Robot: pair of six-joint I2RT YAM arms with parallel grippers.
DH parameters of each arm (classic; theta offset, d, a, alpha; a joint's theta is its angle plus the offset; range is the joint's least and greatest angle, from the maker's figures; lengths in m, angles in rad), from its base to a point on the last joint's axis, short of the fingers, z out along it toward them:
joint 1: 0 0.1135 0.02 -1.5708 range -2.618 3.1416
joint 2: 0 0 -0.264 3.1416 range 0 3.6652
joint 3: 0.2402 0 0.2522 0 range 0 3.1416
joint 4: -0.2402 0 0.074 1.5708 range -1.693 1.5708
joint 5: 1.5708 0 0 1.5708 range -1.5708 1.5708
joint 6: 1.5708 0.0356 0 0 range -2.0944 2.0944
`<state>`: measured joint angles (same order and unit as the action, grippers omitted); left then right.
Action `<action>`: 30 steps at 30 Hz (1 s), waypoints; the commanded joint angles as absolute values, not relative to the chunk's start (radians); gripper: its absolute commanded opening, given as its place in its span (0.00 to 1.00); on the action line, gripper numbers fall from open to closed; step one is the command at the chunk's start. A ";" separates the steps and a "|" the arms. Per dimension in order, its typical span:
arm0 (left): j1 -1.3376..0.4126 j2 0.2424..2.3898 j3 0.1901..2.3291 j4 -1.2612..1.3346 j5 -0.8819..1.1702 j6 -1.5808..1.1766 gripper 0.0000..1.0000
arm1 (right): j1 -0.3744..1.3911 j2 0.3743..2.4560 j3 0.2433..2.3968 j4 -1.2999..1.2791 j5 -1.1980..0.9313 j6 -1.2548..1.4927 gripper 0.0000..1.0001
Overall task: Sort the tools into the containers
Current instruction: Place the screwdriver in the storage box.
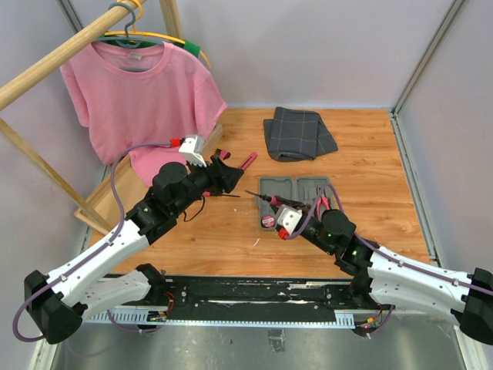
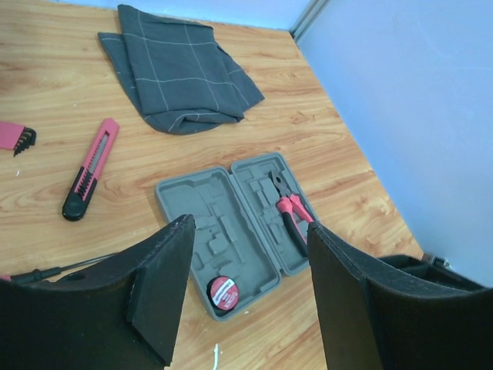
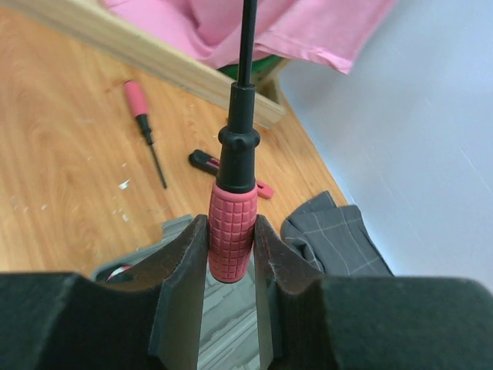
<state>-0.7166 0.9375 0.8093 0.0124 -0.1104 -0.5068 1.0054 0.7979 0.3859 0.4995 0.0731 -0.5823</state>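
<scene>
The grey tool case [image 1: 296, 191] lies open on the wooden table, with red-handled pliers [image 2: 291, 220] in its right half and a tape roll [image 2: 224, 293] in its near corner. My right gripper [image 3: 230, 223] is shut on a red-handled screwdriver [image 3: 239, 146], held above the case with its shaft pointing away from the gripper. My left gripper [image 2: 248, 231] hangs open and holds nothing, above the table left of the case. A pink utility knife [image 2: 91, 168], hex keys [image 2: 15, 139] and a second screwdriver [image 3: 145, 127] lie loose on the table.
A folded grey cloth [image 1: 298, 132] lies at the back of the table. A pink T-shirt [image 1: 142, 92] hangs from a wooden rack [image 1: 46, 62] at the back left. Grey walls close in the back and right sides.
</scene>
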 commanded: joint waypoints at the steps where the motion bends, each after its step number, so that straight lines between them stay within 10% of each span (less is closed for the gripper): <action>1: -0.716 0.933 0.841 0.033 -0.064 -0.463 0.65 | 1.090 0.799 0.423 0.373 -0.009 -0.764 0.04; 30: -0.896 1.162 1.027 -0.391 0.190 -0.208 0.55 | 1.203 0.712 0.417 -0.016 0.333 -1.194 0.02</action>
<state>-0.8780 1.1568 0.9989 -0.3309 0.1528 -0.2535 1.1854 0.7391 0.4355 -0.0013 0.3202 -1.1519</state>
